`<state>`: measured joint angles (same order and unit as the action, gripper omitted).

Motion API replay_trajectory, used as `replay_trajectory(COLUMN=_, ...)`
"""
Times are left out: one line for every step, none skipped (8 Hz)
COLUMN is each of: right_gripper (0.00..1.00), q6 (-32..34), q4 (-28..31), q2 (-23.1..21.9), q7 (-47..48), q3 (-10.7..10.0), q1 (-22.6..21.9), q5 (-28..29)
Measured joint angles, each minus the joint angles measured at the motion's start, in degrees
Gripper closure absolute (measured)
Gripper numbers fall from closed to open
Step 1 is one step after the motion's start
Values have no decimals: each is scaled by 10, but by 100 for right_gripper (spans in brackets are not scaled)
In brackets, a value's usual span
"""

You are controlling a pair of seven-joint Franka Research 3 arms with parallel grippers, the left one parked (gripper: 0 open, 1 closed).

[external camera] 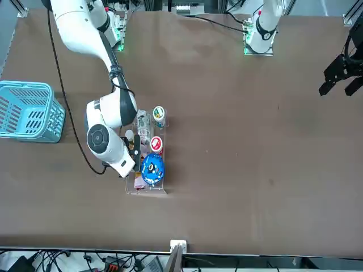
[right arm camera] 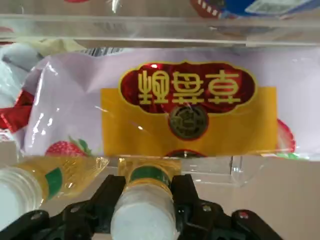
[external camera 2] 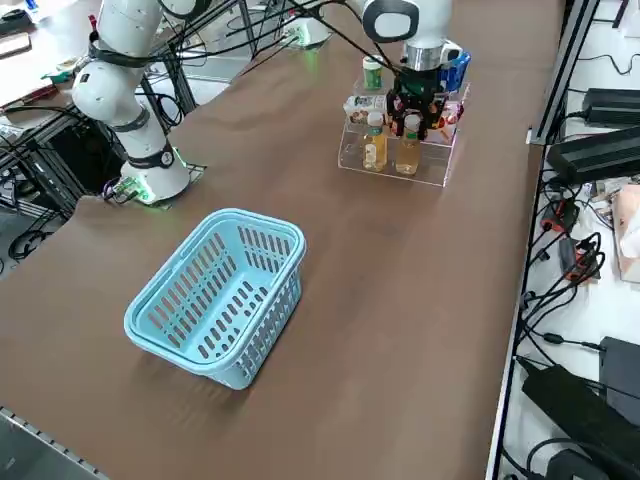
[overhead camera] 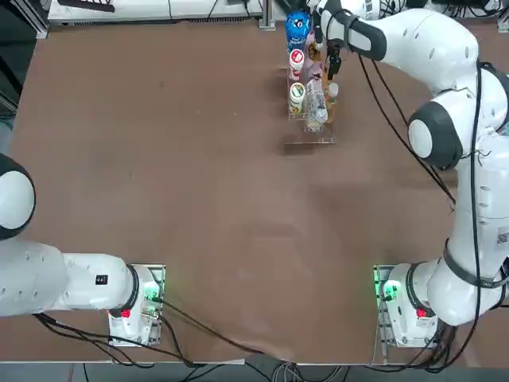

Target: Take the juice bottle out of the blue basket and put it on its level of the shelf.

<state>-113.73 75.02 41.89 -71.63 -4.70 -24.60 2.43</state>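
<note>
Clear acrylic forms the shelf [external camera 2: 395,165] on the table, in from the edges, where the right gripper [external camera 2: 412,108] hangs over the lowest level, its fingers [right arm camera: 107,192] pinching the juice bottle [external camera 2: 408,145] by the neck. A twin bottle [external camera 2: 375,142] stands just beside it. Well apart sits the blue basket [external camera 2: 215,295].

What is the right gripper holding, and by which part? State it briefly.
The right gripper holds the juice bottle by its neck, just below the white cap, one finger on each side. It is at the shelf, beside the look-alike twin bottle.
</note>
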Motion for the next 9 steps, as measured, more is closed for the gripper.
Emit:
replay_trajectory(right_gripper=44, q6=0, q4=0, q2=0, q7=6, q3=0, q1=0, q5=0)
replay_trajectory(right_gripper=31, q6=0, q4=-1, q2=0, q7=10, q3=-1, q1=0, q5=0)
replay_trajectory(right_gripper=14, q6=0, q4=-4, q2=0, q7=12, q3=-2, q1=1, q5=0)
replay_trajectory(right_gripper=0, q6=0, q4=-7, q2=0, q7=13, q3=-4, q1=1, q5=0)
replay_trajectory(right_gripper=0, q6=1, q4=-10, q2=0, q7=13, q3=-5, q1=2, q5=0)
replay_trajectory(right_gripper=0, q6=4, q4=-11, q2=-2, q7=13, q3=-7, q1=2, q5=0)
replay_trajectory(right_gripper=0, q6=16, q4=-17, q2=-4, q7=13, q3=-10, q1=2, q5=0)
replay_trajectory(right_gripper=0, q6=42, q4=-32, q2=-8, q7=14, q3=-13, q1=5, q5=0)
replay_trajectory(right_gripper=0, q6=82, q4=-57, q2=-14, q7=14, q3=-14, q1=10, q5=0)
